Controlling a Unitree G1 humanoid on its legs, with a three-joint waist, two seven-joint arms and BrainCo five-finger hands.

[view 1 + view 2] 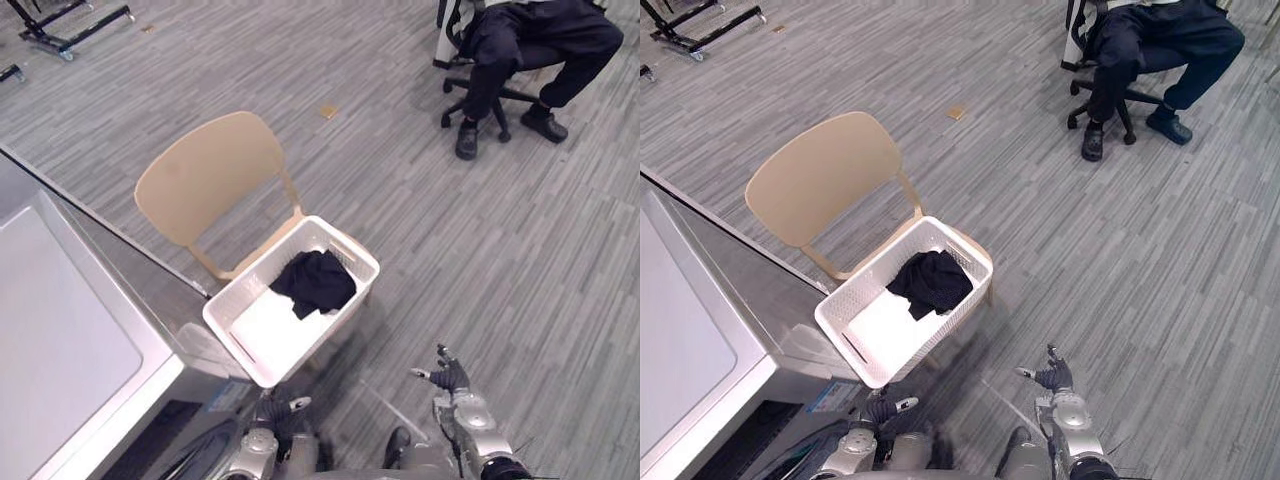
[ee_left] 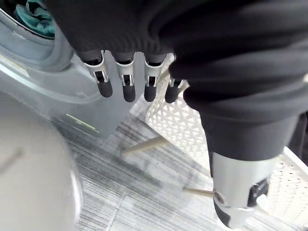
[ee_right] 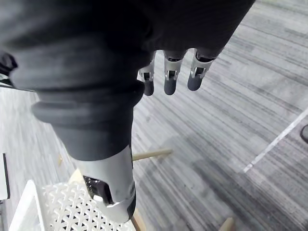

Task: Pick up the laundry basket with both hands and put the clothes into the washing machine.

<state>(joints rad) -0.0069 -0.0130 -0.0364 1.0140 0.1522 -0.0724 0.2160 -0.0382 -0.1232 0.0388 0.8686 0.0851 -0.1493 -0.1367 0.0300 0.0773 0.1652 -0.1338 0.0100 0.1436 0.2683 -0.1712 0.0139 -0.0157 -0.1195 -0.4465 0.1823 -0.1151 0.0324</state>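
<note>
Both hands low and empty: left hand (image 1: 272, 412) and right hand (image 1: 450, 377), fingers loosely straight, short of the laundry basket (image 1: 258, 268). It sits askew on the chair (image 1: 205, 175), dark garment (image 1: 314, 282) inside. Risk as I read it: one hand landing first could tip or slide it off the seat, and the washing machine (image 1: 60, 340) crowds my left side.

Grey plank floor (image 1: 450, 250) under a tan chair (image 1: 210, 170), white basket (image 1: 270, 340) seemingly on its seat

White lattice basket (image 1: 262, 335) w/ black cloth (image 1: 315, 282); tan chair (image 1: 205, 175); grey streaked plank floor (image 1: 450, 250); lt-grey washer (image 1: 60, 340).
</note>
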